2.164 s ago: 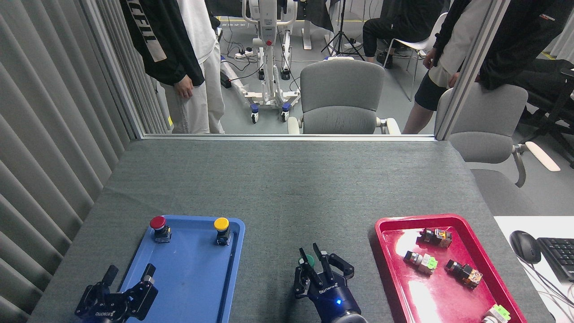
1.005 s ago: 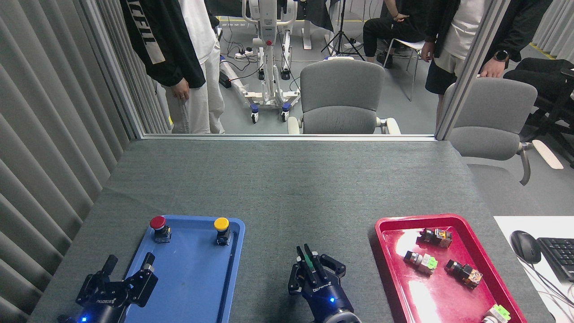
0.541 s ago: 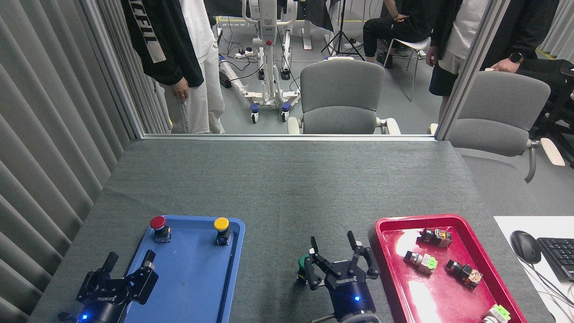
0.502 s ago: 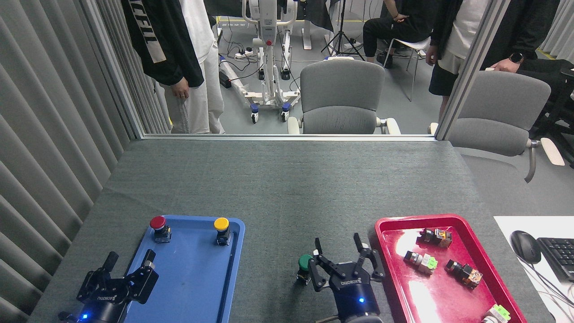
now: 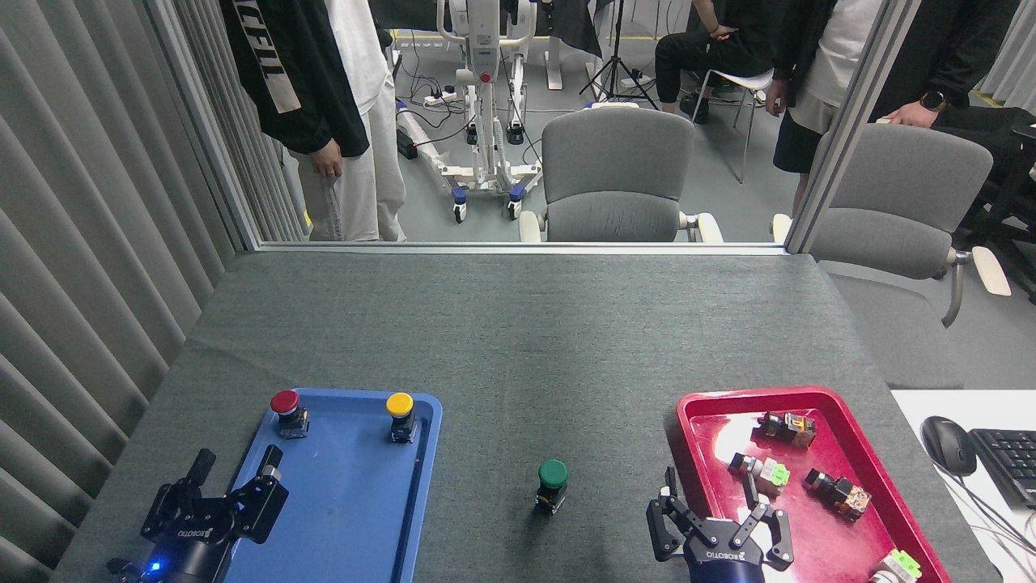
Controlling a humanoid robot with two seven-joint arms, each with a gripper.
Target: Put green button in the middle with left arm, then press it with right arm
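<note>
While the green button (image 5: 553, 483) stood alone on the grey counter (image 5: 518, 340), the right gripper (image 5: 710, 500) sat to its right and the left gripper (image 5: 235, 479) far to its left, both with fingers apart.

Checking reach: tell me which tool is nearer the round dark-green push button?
Right. The right tool sits just right of the dark-green push button; the left tool lies far left, across the blue tray.

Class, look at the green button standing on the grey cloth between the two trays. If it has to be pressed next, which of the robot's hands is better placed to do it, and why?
The right hand. It hangs open over the red tray's near corner, a short way from the green button with bare cloth between them. The left hand, also open, sits across the blue tray, farther off.
</note>
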